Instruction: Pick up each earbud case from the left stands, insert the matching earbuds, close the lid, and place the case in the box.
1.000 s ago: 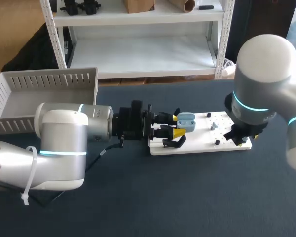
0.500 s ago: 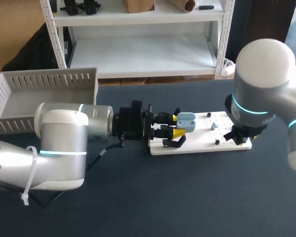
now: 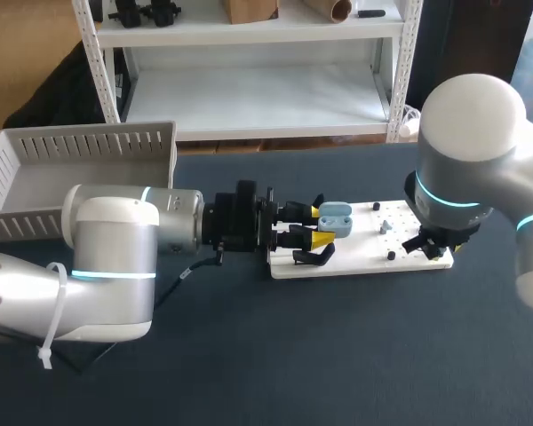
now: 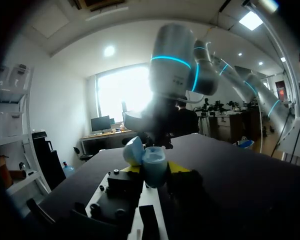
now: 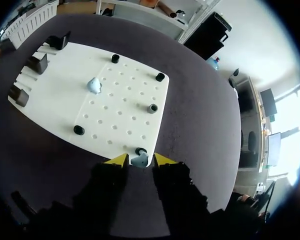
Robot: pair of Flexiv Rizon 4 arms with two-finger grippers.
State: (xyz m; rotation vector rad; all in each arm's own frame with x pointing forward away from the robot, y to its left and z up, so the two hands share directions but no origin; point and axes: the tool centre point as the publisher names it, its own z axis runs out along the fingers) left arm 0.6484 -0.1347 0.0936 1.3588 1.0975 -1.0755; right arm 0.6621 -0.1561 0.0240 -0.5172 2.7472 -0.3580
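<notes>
My left gripper (image 3: 323,224) is shut on a light blue earbud case (image 3: 336,219), held sideways over the left end of the white pegboard (image 3: 364,253), lid open. In the left wrist view the case (image 4: 151,161) fills the gap between the yellow tips of the left gripper (image 4: 154,169). My right gripper (image 5: 140,159) hangs over the board's right front corner, open, with a pale blue earbud (image 5: 138,161) between its tips and slim gaps either side. A second blue earbud (image 5: 94,85) lies further in on the pegboard (image 5: 125,95).
Several short black pegs (image 5: 153,108) stick up from the board. Black case stands (image 5: 37,63) line its left end. A grey slatted box (image 3: 80,146) sits at the table's back left. Dark tabletop (image 3: 338,355) lies in front of the board.
The right gripper's fingers have drawn closer together around the earbud at the board's corner, and the right arm shifted slightly. The left arm and the case have not moved.
</notes>
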